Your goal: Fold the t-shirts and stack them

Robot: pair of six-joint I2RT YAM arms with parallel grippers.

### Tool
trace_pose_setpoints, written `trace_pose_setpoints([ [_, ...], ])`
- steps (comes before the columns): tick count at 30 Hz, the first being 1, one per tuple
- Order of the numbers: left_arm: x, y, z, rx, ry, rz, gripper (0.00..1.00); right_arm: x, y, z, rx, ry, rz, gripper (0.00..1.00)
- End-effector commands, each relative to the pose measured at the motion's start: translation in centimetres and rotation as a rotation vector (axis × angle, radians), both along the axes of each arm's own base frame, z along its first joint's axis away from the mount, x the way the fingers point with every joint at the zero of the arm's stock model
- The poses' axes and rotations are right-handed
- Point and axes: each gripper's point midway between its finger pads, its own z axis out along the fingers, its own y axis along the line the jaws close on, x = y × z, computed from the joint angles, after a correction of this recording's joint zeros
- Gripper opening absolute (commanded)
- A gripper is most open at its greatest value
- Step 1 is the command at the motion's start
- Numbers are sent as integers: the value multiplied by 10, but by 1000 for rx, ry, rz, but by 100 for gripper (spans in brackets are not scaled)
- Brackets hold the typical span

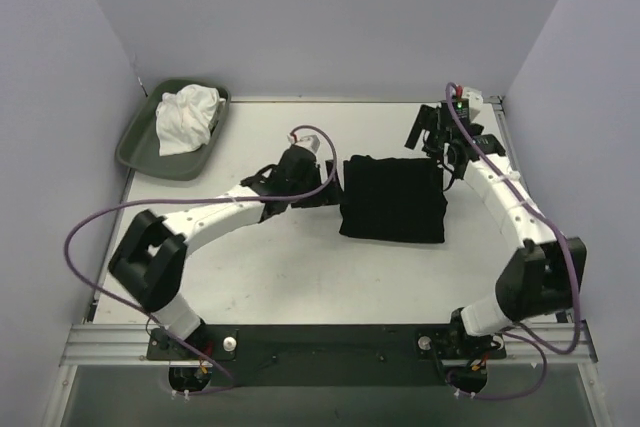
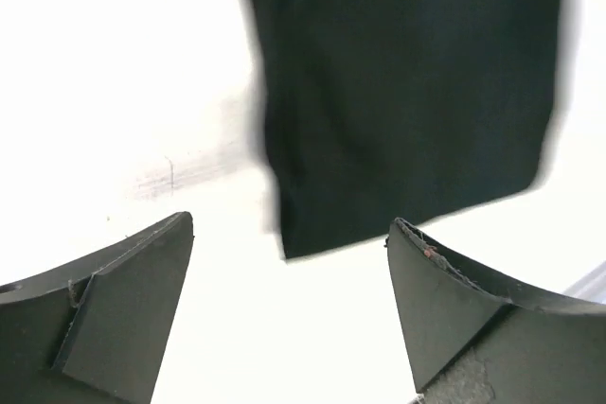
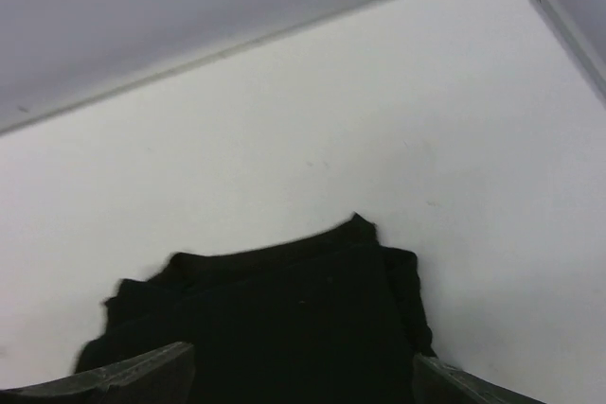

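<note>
Left gripper (image 2: 289, 224) sits closest to the lens in the left wrist view: its two dark fingers (image 2: 123, 309) take up the bottom corners, spread wide, with nothing held between them. Bare white table (image 2: 114, 92) shows in the gap, and the near corner of the folded black t-shirt (image 2: 407, 92) sits just beyond the fingertips, upper centre to upper right of the frame, apart from both pads. The view is slightly blurred. In the top view the shirt lies flat as a rough rectangle at centre frame, slightly right of the middle. The left gripper is just beside its left edge, and contact cannot be told from above. Right gripper (image 1: 447, 169) is at the shirt's upper right corner. In the right wrist view its fingertips show only at the bottom edge, far apart and gripping nothing; the shirt fills the lower centre between and beyond them, with layered edges showing at its far end. Whether the tips touch the cloth cannot be told. Upper left of the top view: grey-green tray (image 1: 135, 152) with crumpled white cloth (image 1: 187, 117) in it, well apart from the shirt.
</note>
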Motion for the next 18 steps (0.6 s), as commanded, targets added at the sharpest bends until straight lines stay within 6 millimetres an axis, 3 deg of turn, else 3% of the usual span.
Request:
trace_pose_setpoints([
  [1,0,30,127,-1,-261,2,93,-24,17,108,-59,-233,31,100],
  [2,-5,40,148,-16,-307,15,93,-30,21,114,-55,-244,44,100],
  [4,-14,56,155,4,-335,26,93,-51,36,127,-29,-279,82,100],
  [6,-25,71,184,-34,-440,22,94,-71,50,124,-39,-289,121,100],
  [7,-34,82,203,-61,-502,27,94,-83,49,134,-27,-330,111,100],
  [8,-37,86,200,-58,-533,15,94,-90,47,136,-45,-345,101,100],
  [9,-41,91,204,-51,-572,2,94,-100,55,128,-53,-338,127,100],
  [10,-49,100,216,-73,-616,8,94,-110,52,133,-43,-364,117,100],
  [14,-64,112,211,-71,-624,-3,94,-136,56,125,-57,-354,161,100],
  [17,-70,111,201,-43,-568,-38,94,-146,68,124,-78,-335,233,100],
  [18,-72,110,198,-47,-559,-43,94,-145,63,126,-115,-347,199,100],
])
